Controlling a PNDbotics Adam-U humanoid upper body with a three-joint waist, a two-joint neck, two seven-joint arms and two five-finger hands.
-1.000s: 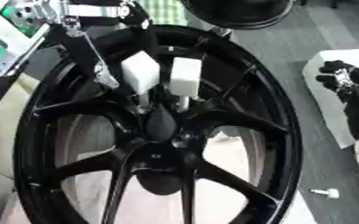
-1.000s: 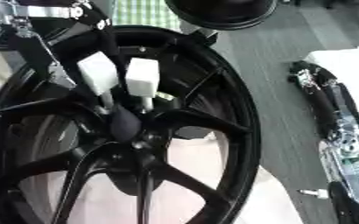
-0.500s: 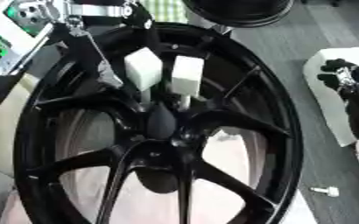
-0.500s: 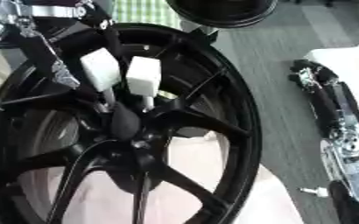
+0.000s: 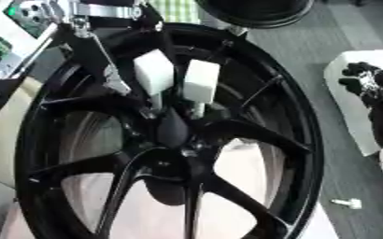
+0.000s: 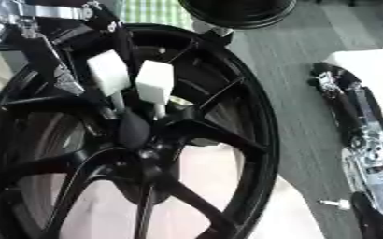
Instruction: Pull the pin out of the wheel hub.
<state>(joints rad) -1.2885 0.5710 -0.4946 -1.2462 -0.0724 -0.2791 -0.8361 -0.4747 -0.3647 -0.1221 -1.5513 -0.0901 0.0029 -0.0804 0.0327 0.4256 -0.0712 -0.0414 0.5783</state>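
Note:
A large black wheel (image 5: 297, 140) fills the view, its hub (image 5: 172, 133) near the middle. Two pins with white block heads stand just above the hub: the left pin (image 5: 154, 72) and the right pin (image 5: 201, 80). My left hand (image 5: 105, 70) comes in from the upper left, black with silver parts, and lies along a spoke right beside the left pin. I cannot tell whether it holds that pin. My right hand (image 5: 366, 79) rests idle and open on a white pad at the right edge, well away from the wheel.
A second black rim (image 5: 256, 9) lies beyond the wheel at the top. A small white bolt (image 5: 346, 203) lies on the grey floor at the lower right. The white part with green at the upper left is my left forearm. Pale padding (image 5: 236, 172) shows through the spokes.

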